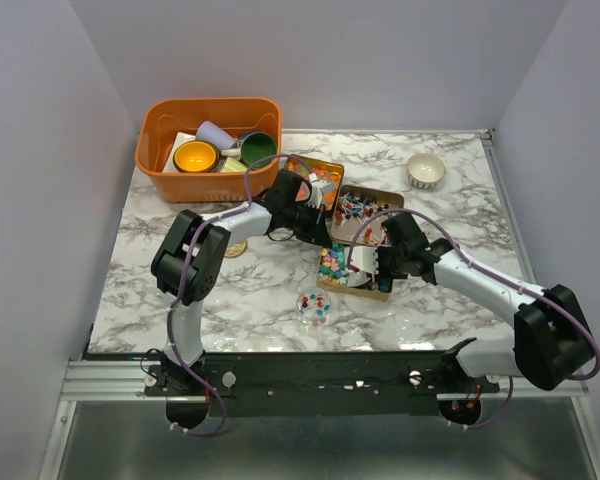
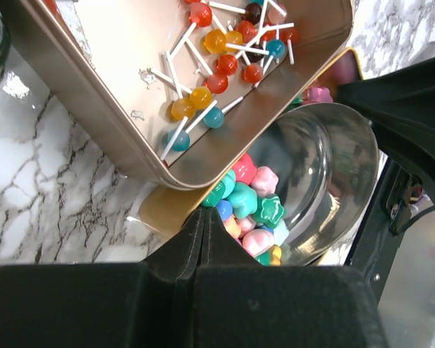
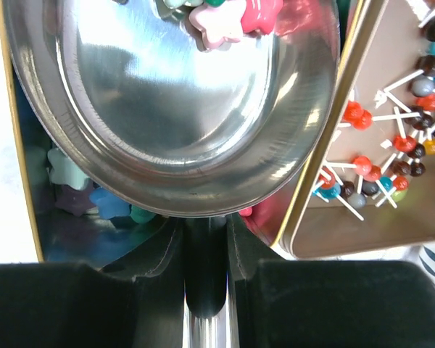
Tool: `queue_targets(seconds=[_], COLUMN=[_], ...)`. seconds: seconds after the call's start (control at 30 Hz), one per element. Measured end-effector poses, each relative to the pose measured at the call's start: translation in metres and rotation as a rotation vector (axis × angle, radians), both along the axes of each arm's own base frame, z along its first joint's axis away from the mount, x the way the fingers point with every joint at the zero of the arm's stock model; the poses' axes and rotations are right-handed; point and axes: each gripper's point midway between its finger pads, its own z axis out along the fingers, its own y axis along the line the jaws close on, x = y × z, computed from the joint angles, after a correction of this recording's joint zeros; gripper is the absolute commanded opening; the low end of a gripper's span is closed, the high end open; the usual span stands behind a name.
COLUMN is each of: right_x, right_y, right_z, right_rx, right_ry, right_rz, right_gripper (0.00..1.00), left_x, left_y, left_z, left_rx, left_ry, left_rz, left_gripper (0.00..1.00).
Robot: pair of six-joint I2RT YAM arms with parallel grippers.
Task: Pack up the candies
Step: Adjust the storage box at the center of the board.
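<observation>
Jaws: right on bowl [image 3: 181, 109] (left shut)

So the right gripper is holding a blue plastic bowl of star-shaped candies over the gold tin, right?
No, the bowl is shiny steel, not blue plastic; the right wrist view shows it. The right gripper holds it, star-shaped candies inside, over the gold tin.

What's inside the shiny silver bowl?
A pile of pink, green and blue candies sits at one side of the bowl; the rest looks bare. The lollipop tin covers part of its edge.
</observation>
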Motion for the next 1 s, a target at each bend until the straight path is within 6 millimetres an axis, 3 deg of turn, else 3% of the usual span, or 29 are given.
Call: queue_targets(seconds=[0.2,0.7,1.0], right_x=[0.0,0.003,0.002], right_y=[-0.003,-0.006,0.002], right_z=[0.01,0.014,0.003], right_rx=[0.012,0.015,0.082], right_ry=[-0.059,-0.204,-0.144], right_rz=[0.012,0.099,0.048], right_gripper=[0.01,0.01,0.01], left_x=[0.004,0.001,0.0], left_y=[-0.004,-0.009,-0.009], left_z=[0.0,-0.001,-0.004], left_rx=[0.005,0.008,0.01], left_ry=[-0.006,-0.009,-0.005], left_rz=[0.002,-0.008,-0.009], left_gripper=[0.0,0.0,0.0])
